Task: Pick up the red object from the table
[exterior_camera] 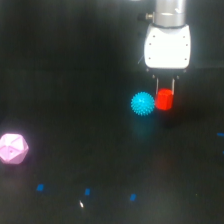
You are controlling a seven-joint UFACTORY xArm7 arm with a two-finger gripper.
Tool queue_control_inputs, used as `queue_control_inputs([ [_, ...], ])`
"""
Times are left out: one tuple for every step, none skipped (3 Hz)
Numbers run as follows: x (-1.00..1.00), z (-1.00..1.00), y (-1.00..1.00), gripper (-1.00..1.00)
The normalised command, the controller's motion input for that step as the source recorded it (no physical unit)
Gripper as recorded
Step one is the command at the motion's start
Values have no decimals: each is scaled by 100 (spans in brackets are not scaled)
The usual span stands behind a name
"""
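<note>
There is one pincer (165, 89), hanging from a white housing at the top of the exterior view. Its two thin light grey fingers (157, 84) point straight down. The one red object (164, 99) sits right between and just under the fingertips, and its top edge meets them. The picture is blurred, so I cannot tell if the fingers press on the red object or only stand around it, and I cannot tell if it rests on the table (75, 75) or is a little above it.

There is one cyan spiky ball (143, 104). It is just beside the pincer, toward the exterior view's left, and it touches or almost touches the red object. There is one pink faceted polyhedron (13, 148), well apart from the pincer, far to the exterior view's left and lower in the view.

On the black table I count three small blue marks (87, 191) in a row, well below the pincer, and a fourth faint blue mark at the right edge. One white speck (81, 203) lies just under the middle blue mark.

No brand, label or writing can be read anywhere.
</note>
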Motion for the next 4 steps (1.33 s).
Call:
queue_control_inputs([
  [31, 94, 27, -100],
  [21, 95, 45, -100],
  [30, 95, 15, -59],
  [22, 11, -42, -100],
])
